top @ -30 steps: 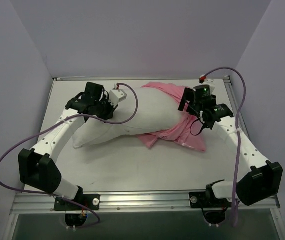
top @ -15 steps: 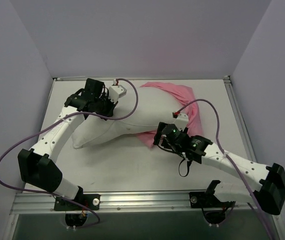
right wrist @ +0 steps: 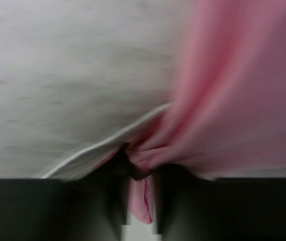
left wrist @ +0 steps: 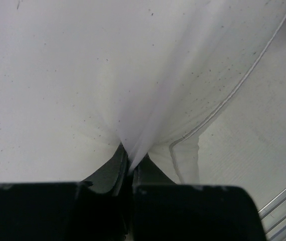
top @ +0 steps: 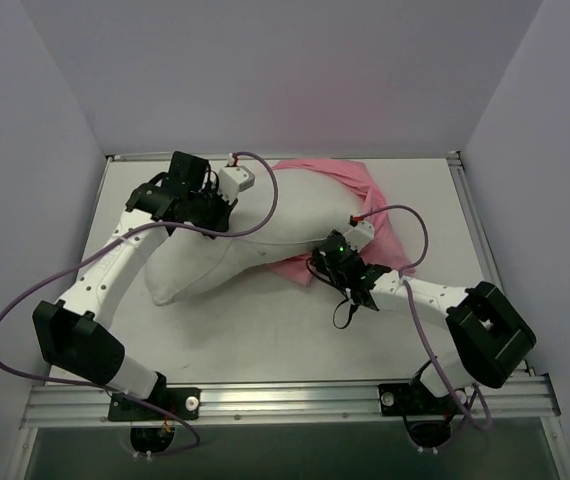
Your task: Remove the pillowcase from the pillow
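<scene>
Pillowcase point(top: 370, 205) sits bunched on the 3 o'clock end of the pillow point(top: 265, 235), which runs 8 to 2 o'clock. Right fingers point(right wrist: 133, 173) pinch the pink edge; left fingers point(left wrist: 124, 168) pinch the pillow at 10 o'clock.

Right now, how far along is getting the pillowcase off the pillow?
Done: most of the pillow is bare white, the pillowcase bunched around its right end. In hand: left jaws clamp pillow fabric, right jaws pinch a pink fold at the near edge. Left: drawing the case off that last end.
</scene>
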Tool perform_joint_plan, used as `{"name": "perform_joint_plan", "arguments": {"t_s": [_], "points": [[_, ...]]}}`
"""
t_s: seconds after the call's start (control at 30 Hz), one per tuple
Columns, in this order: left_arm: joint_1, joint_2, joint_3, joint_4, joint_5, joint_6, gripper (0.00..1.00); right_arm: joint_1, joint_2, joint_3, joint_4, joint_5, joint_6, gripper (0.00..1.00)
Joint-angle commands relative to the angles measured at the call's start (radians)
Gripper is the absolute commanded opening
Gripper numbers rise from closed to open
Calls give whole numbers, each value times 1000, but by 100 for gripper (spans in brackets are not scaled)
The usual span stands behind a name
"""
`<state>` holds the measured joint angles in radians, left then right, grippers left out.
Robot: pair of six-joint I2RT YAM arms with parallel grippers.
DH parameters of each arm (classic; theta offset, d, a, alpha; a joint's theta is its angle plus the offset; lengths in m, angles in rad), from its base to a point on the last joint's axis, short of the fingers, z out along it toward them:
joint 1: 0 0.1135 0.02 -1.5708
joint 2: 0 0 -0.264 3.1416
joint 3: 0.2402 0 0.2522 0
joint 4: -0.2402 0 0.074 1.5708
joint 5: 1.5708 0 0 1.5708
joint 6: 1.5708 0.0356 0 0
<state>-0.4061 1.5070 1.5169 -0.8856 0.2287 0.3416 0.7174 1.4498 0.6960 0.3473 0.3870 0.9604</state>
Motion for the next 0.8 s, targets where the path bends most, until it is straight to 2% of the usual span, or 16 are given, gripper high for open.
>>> {"name": "perform_joint_plan", "arguments": {"t_s": [0.0,0.17,0.3,0.47,0.63,0.77], "points": [[-3,-77,104,8,52,-33,2,-74,44,55,43,45,34,0],[72,-79,163,-35,23,16,2,-185,3,19,-62,52,-2,0],[134,-96,152,-42,-26,80,2,-379,-77,-44,-110,-9,-67,0],[197,-143,109,-82,-3,137,2,-596,-175,-95,-131,-69,-155,0],[248,-185,86,-133,17,180,2,-804,-132,-35,-136,-125,-256,0],[305,-214,68,-170,17,244,2,-878,-82,48,-154,-134,-319,0]]}}
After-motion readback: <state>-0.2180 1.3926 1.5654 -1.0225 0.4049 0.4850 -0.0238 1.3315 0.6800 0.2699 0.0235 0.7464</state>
